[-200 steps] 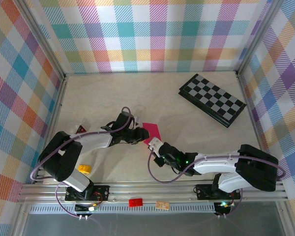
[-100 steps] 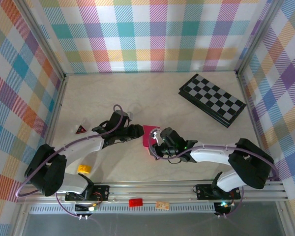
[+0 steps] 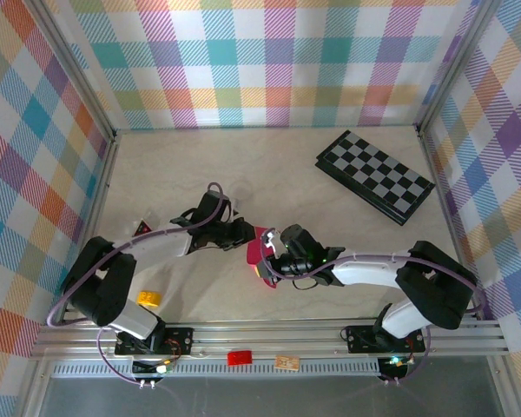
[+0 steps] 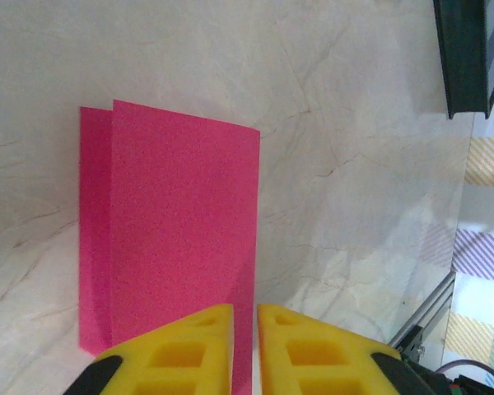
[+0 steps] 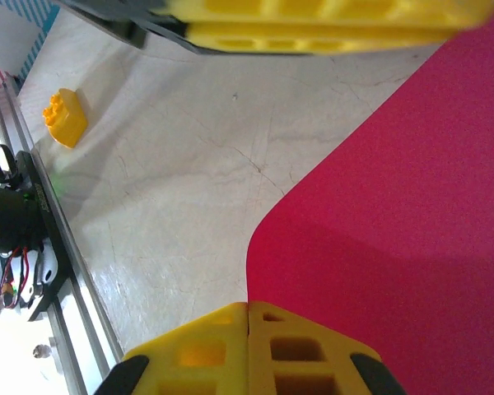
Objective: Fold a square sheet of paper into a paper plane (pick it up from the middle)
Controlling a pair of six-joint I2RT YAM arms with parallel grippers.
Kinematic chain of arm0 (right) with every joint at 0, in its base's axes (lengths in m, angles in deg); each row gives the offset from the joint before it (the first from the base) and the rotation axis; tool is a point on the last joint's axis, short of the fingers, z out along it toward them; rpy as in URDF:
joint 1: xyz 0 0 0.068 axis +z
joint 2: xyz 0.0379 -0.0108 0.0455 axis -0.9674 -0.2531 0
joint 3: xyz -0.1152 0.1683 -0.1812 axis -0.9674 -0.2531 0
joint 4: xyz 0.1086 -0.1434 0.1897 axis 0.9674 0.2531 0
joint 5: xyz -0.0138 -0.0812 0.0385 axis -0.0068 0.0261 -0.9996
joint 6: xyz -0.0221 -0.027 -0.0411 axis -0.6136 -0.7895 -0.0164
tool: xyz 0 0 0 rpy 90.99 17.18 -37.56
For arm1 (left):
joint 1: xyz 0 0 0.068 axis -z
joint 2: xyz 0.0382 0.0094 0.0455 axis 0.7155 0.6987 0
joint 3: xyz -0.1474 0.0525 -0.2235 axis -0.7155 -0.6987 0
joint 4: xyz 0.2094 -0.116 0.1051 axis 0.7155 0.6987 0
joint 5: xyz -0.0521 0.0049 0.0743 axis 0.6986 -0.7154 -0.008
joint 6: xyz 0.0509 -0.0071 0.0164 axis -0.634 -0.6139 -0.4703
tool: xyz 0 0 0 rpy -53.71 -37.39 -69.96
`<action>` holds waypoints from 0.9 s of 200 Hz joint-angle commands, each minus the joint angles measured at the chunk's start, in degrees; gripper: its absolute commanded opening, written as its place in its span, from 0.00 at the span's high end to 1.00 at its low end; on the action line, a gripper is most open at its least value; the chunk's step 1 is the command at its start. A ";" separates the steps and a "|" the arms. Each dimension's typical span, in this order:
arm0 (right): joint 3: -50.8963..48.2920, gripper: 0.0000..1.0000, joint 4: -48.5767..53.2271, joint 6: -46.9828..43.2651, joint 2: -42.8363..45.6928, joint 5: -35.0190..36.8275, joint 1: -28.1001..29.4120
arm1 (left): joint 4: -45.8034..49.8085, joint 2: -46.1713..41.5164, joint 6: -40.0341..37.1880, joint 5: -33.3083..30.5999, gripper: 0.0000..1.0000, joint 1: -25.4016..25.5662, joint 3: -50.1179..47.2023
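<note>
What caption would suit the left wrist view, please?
Left gripper hovering over the edge of a folded-over magenta-pink paper sheet above a pale marbled tabletop.

Walls: you have plaid panels [image 3: 269, 61] in pastel checks at the back, left and right.
Frame: silver metal posts [image 3: 78, 74] slant up your corners.
Table: your top [image 3: 243, 174] is pale, matte and marble-veined.
Near edge: a slotted aluminium rail [image 3: 260, 337] crosses in front of you.
Light: soft and even, so you get only faint shadows on the top.
</note>
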 commanded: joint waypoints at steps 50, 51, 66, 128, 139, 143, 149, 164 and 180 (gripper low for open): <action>-0.35 0.94 -0.45 0.55 -0.94 -0.12 -0.25 | -0.34 8.59 -1.95 4.84 0.89 -0.44 6.08; -0.33 0.94 -0.48 0.58 -0.95 -0.18 -0.25 | -0.17 8.73 -2.08 4.86 0.89 -0.42 6.14; -0.23 0.94 -0.86 0.70 -1.29 -0.71 -0.25 | 2.20 10.56 -4.00 3.69 0.89 -0.31 7.57; 0.72 0.94 -0.76 0.79 -2.52 -1.56 -0.25 | 9.94 16.98 -11.62 -1.99 0.93 -0.13 10.67; 0.91 0.94 -0.75 0.68 -2.82 -1.73 -0.25 | 9.13 17.66 -11.44 -1.84 0.93 -0.13 10.05; 0.98 0.94 -0.77 0.70 -2.95 -1.74 -0.25 | 8.91 17.86 -11.36 -1.80 0.93 -0.13 9.80; 1.15 0.94 -0.55 0.56 -3.14 -1.74 -0.32 | 8.63 18.16 -11.22 -1.79 0.93 -0.13 9.55; 1.51 0.94 0.18 0.59 -3.42 -1.89 -0.72 | 8.07 18.70 -11.05 -1.88 0.93 -0.13 8.81; 1.53 0.94 0.54 0.87 -3.67 -2.35 -1.84 | 7.73 18.88 -11.01 -2.36 0.93 -0.13 8.16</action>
